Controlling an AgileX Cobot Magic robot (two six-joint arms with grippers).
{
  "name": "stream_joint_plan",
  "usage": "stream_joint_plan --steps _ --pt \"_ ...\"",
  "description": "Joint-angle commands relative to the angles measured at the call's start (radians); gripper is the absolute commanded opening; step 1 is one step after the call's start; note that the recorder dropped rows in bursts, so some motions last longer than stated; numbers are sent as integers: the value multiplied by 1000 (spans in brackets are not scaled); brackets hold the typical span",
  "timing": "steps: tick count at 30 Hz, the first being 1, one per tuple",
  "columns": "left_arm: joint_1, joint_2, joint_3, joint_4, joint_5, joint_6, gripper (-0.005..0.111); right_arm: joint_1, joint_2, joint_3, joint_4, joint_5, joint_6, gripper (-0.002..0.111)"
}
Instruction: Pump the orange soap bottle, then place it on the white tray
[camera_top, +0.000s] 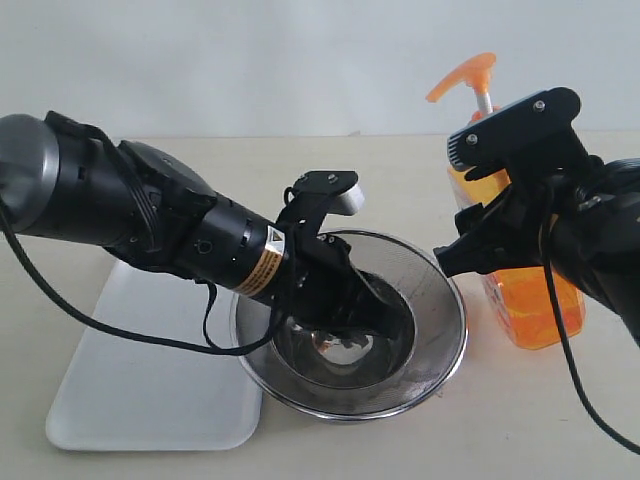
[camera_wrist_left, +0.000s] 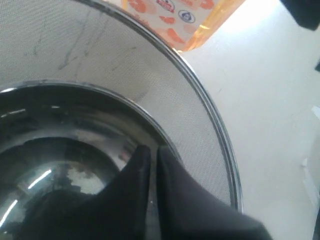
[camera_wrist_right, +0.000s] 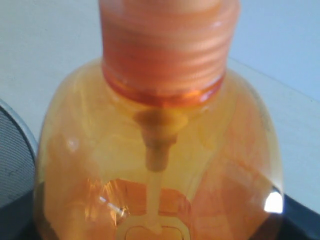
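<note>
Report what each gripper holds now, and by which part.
Right gripper appears to clamp the orange soap bottle by its body, below the shoulder. Left gripper holds nothing; its fingers are shut inside the steel strainer.

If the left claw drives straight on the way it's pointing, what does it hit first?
The left claw sits down inside the steel mesh strainer, tips aimed at its shiny inner wall. That wall would likely come first, probably almost at once, though the exact gap is unclear.
</note>
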Motion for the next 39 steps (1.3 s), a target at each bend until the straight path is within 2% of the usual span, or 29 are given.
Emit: stream_joint_plan --steps 1,18,30,39 --pt "-5 24 -28 -7 6 2 5 0 -10 -9 -31 54 -7 0" --pt "-5 121 -122 -7 -14 2 5 0 -10 -9 -31 56 -7 0" --pt "-5 121 -142 -7 55 29 5 0 -10 -9 -31 58 -7 0" --pt "-3 128 -208 -7 34 33 5 0 -10 -9 -31 58 -7 0"
